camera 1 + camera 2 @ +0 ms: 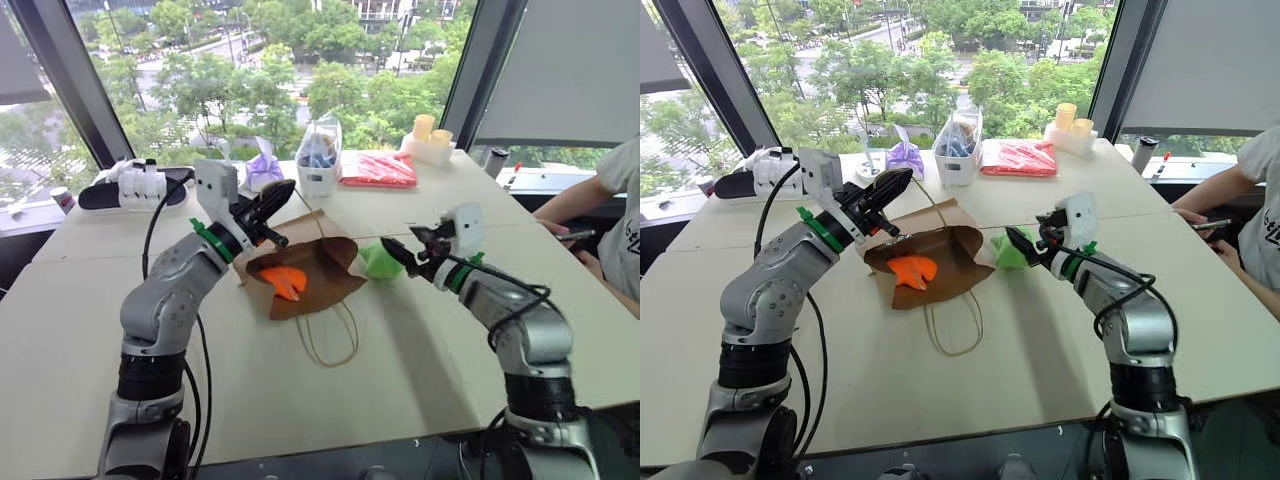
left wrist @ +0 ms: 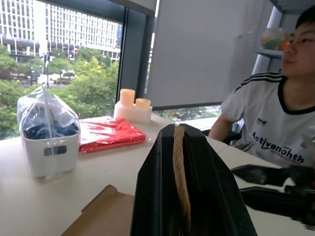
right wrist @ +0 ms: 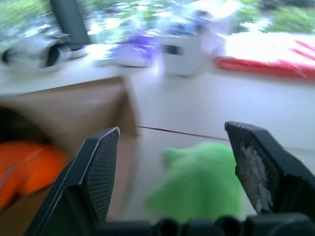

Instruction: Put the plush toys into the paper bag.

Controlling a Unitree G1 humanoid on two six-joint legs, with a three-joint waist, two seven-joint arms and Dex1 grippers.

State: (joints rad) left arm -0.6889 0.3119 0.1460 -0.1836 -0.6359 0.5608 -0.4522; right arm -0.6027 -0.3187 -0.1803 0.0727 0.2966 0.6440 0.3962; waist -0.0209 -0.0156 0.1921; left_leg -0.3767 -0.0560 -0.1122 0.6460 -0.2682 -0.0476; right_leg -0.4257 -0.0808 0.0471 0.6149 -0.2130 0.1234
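Left pincer (image 1: 277,192) pinches paper bag (image 1: 318,272) handle; right pincer (image 3: 187,167) gapes, empty, before green toy (image 3: 199,179).

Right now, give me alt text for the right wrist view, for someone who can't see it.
The right gripper stands open around the green plush toy lying on the table. Beside it, the orange plush toy sits inside the paper bag.

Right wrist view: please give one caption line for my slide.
Open right claw facing the green plush toy, beside the paper bag holding the orange toy.
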